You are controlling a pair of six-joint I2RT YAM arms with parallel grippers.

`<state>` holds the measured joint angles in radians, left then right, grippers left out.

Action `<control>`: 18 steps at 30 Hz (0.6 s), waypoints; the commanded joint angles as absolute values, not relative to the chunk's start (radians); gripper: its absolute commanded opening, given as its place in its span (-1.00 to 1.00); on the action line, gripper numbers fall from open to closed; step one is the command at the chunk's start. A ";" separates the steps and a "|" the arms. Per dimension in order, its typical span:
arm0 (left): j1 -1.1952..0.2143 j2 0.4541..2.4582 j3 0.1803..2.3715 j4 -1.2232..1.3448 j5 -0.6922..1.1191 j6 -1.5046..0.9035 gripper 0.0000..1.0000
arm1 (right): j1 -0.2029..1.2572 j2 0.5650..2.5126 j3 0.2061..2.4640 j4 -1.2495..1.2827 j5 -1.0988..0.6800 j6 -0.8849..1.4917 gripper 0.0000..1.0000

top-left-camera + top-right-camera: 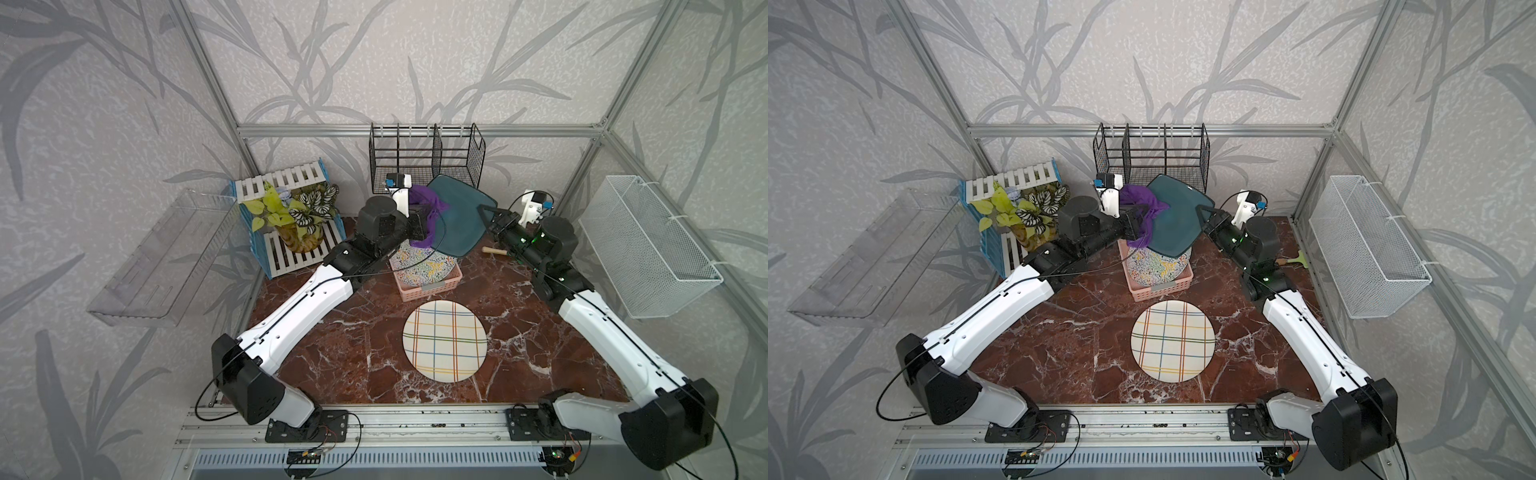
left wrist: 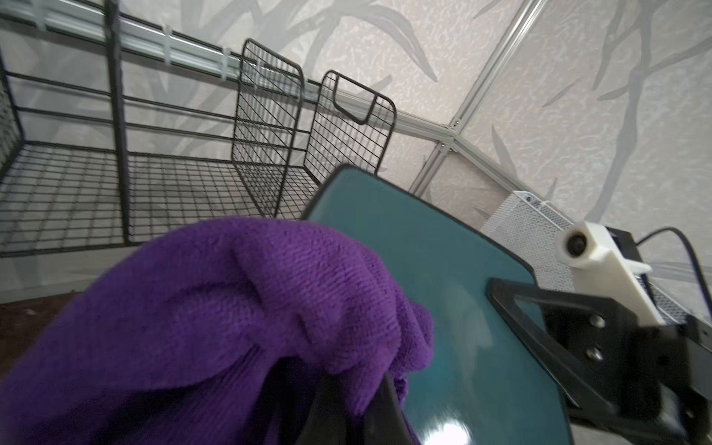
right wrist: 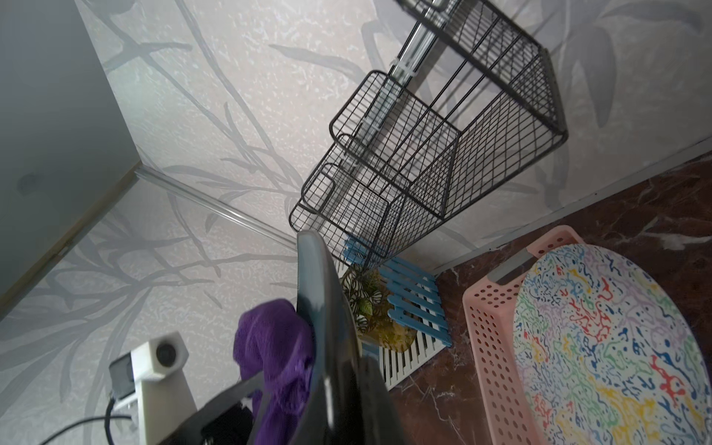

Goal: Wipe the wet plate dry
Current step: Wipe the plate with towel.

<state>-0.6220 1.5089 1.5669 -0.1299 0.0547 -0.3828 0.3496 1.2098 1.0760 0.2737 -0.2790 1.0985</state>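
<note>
Marble bench [image 1: 332, 353], mid-wipe: right claw [image 1: 484, 215] pinches the teal plate [image 1: 457, 224] by its edge, tilted above the pink basket [image 1: 432, 287], left claw [image 1: 420, 227] clamped on purple cloth [image 1: 428, 203] against its face; next probably needs cloth swept across, plate steady.

Both arms stretch forward and inward, left gripper [image 2: 356, 381] and right gripper [image 1: 485, 216] clamped.

Walls [image 1: 415, 62] papered in pale grey with darker grey leaf sprays close the space on three sides, framed by aluminium bars [image 1: 415, 131]. The desk [image 1: 353, 353] is red-brown marble with white veins. A black wire rack [image 1: 424, 162] hangs on the back wall, a clear plastic shelf [image 1: 166, 266] on the left, a white mesh basket [image 1: 648, 249] on the right. The light is soft and even.
</note>
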 commanded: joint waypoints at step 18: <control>-0.755 1.490 1.504 -0.272 0.379 -0.238 -1.00 | 0.368 1.170 1.184 0.539 -0.341 1.204 -1.00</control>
